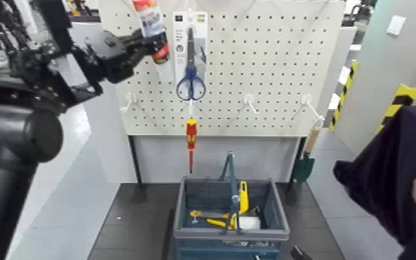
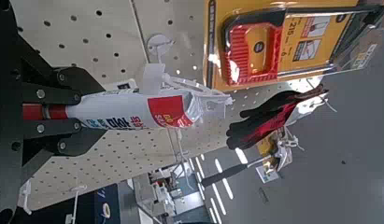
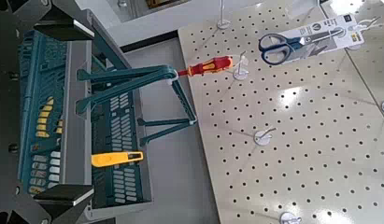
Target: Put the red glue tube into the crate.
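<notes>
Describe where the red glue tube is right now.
In the head view it is at the upper left of the pegboard, in the left gripper's fingers, just left of the blue-handled scissors.

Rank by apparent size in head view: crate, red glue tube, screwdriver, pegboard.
1. Pegboard
2. Crate
3. Red glue tube, screwdriver: not ranked; the tube is wider, but an end effector partly covers it and it may be nearer.
</notes>
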Motion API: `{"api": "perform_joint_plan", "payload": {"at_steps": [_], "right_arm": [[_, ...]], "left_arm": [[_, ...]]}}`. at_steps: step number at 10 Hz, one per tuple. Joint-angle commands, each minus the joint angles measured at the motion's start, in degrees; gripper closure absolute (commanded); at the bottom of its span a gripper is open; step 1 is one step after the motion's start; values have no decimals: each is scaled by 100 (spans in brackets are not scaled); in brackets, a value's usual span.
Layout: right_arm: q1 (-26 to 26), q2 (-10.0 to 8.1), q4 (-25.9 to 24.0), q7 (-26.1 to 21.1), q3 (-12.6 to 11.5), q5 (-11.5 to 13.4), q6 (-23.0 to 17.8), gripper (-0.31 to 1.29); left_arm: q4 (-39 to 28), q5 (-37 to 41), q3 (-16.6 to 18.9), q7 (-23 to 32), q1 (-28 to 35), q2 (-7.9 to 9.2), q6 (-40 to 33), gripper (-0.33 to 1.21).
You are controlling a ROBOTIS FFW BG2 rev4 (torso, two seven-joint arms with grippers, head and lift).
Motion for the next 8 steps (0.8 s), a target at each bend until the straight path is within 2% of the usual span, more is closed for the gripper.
{"api": "perform_joint_plan", "payload": {"at_steps": [1,5,8], "right_arm": [[-9,1,3,0,11,-9,17,14],[-17,1,12,0,20,-26,17,14],[-35,-17,38,0,29,-62,17,14]], "left_arm": [[219,151,-368,12,111,-78,31,118],[667,318,-640,3,305,-192,22,118],[1247,476,-1001,3,410,-271,-39,118]]}}
